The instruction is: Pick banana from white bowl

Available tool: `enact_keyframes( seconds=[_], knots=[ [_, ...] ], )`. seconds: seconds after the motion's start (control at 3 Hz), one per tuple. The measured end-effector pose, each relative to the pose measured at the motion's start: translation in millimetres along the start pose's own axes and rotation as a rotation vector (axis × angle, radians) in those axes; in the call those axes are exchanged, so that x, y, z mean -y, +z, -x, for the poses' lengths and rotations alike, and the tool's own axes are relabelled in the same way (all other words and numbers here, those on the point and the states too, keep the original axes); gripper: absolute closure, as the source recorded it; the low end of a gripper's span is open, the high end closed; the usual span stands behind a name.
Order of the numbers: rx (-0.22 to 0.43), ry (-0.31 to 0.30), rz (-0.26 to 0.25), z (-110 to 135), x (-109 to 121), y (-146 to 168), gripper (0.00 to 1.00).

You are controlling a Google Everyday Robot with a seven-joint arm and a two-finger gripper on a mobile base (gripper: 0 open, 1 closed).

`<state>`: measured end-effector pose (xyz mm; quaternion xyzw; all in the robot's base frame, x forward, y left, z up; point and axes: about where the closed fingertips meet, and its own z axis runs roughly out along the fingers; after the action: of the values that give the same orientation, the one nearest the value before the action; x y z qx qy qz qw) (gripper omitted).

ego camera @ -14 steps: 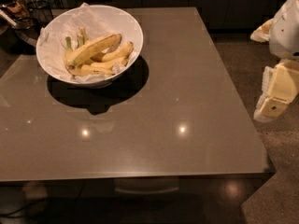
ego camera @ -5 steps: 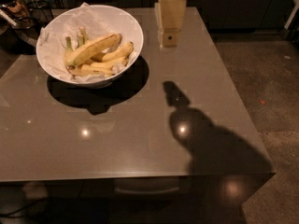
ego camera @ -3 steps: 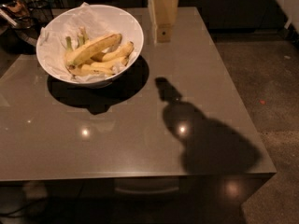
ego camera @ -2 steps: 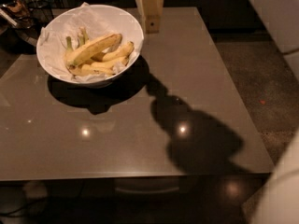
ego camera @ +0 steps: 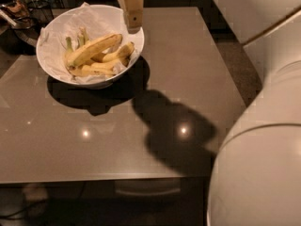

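- A dim room with a glossy grey-brown table [ego camera: 155, 69]. Lights glint on it and the arm's shadow falls across it.
- The white bowl [ego camera: 101, 81] sits toward the far left corner, lined with crumpled paper [ego camera: 56, 29].
- The banana [ego camera: 91, 50] lies slantwise on top of the smaller bananas [ego camera: 115, 55], so it looks easiest to take from above.
- The gripper [ego camera: 134, 22] hangs pointing down over the bowl's right rim, clear of the fruit, probably lining up a descent. I cannot tell how far open it is, and it appears to hold nothing.
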<state>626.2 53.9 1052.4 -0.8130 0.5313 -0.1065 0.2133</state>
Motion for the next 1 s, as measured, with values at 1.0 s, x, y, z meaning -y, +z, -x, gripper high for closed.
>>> enact_keyframes(
  seconds=[1.0],
  knots=[
    [0.01, -0.111, -0.013, 22, 38, 22, 0.05]
  ],
)
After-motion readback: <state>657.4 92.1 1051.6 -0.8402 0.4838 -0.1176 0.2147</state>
